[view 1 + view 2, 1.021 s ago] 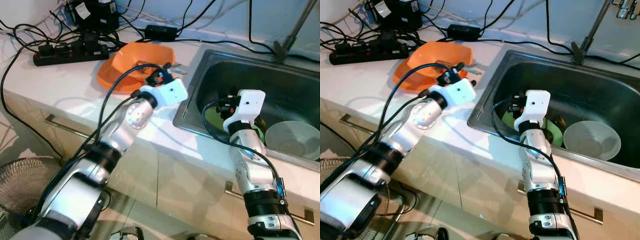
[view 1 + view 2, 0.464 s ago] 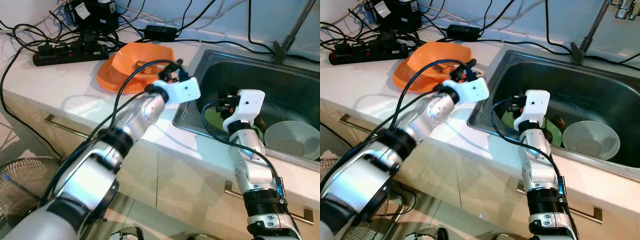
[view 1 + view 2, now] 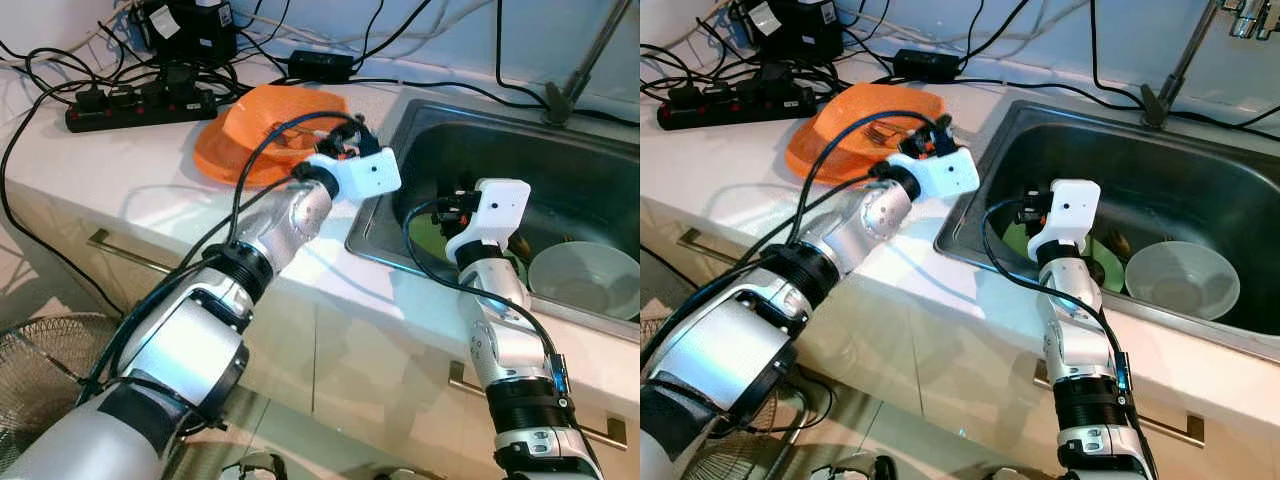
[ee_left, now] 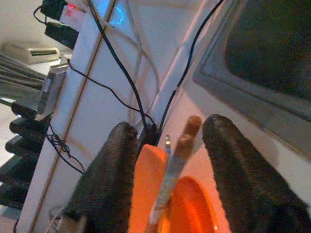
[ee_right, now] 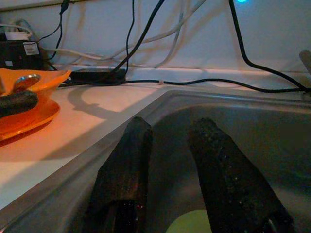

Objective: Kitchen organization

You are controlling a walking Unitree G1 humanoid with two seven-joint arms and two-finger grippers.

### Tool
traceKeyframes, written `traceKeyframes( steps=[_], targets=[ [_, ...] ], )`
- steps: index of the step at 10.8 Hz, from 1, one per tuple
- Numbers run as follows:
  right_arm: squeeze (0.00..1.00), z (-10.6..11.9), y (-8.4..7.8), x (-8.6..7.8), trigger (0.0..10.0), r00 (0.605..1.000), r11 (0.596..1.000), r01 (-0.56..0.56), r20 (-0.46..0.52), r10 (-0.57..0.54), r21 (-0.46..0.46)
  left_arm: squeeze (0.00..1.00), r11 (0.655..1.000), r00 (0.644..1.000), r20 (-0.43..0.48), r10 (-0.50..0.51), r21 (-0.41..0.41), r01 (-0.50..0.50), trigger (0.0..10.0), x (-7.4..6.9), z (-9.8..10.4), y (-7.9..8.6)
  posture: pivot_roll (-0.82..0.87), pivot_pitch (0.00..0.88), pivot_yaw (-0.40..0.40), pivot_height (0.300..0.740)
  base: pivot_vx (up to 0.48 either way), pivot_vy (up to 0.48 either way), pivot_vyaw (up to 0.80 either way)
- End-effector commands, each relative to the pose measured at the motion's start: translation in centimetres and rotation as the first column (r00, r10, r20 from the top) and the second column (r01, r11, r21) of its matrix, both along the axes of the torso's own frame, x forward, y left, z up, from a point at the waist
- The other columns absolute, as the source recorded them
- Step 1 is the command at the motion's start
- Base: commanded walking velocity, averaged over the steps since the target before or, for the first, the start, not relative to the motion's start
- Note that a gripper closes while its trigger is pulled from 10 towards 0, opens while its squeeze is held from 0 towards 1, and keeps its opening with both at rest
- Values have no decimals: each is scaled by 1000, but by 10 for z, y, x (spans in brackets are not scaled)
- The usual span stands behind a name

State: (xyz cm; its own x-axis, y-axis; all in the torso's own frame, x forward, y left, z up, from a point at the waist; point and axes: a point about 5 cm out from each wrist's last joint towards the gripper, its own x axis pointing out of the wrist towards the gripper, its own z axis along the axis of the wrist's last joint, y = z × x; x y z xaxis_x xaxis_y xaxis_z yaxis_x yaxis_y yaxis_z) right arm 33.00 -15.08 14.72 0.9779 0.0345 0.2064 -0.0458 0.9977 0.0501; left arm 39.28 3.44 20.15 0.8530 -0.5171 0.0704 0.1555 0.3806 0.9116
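1. Left wrist view: the left gripper (image 4: 167,160) has its two black fingers (image 4: 104,179) spread, with a thin utensil handle (image 4: 175,155) standing between them, brown at the tip. Whether either finger touches the handle cannot be told.
2. Below the handle lies the orange ware: one orange bowl (image 3: 285,115) sitting on one orange plate (image 3: 230,160), on the white countertop (image 3: 130,190) just left of the sink.
3. Utensils rest in the bowl (image 3: 875,130); their count cannot be made out.
4. Left arm reaches across the counter, its white wrist housing just beside the sink's near left corner, gripper over the bowl's right edge.
5. One steel sink (image 3: 590,170). Inside it: one pale bowl (image 3: 585,280) at the right, upright, and one green plate (image 3: 1110,265) beside it, partly hidden behind the right arm.
6. Right gripper (image 5: 170,145) hangs above the sink near its left wall, two fingers (image 5: 124,170) apart, nothing between them. A patch of the green plate shows below the fingertips.
7. One black power strip (image 3: 140,105) at the back left of the counter, plugs in it, and one black adapter brick (image 3: 320,65) nearer the wall. Many black cables trail across the counter and behind the sink.
8. One faucet stem (image 3: 580,65) rises at the sink's back right.
9. One fan grille (image 3: 45,360) on the floor, lower left, in front of the cabinet.
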Motion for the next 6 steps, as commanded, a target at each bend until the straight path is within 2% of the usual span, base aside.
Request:
traceKeyframes(
  steps=[1,6],
  targets=[
    [0,-9,3,-1,10000,999,1000,-1,-32,1,22,0,1000,999,35,-14,6,14,0,1,9,-4,42,31,13,740,0,0,0],
    [0,-10,5,-1,10000,999,1000,-11,-34,12,24,0,999,999,23,-33,5,33,0,1,6,-3,46,30,10,740,0,0,0]
  ],
)
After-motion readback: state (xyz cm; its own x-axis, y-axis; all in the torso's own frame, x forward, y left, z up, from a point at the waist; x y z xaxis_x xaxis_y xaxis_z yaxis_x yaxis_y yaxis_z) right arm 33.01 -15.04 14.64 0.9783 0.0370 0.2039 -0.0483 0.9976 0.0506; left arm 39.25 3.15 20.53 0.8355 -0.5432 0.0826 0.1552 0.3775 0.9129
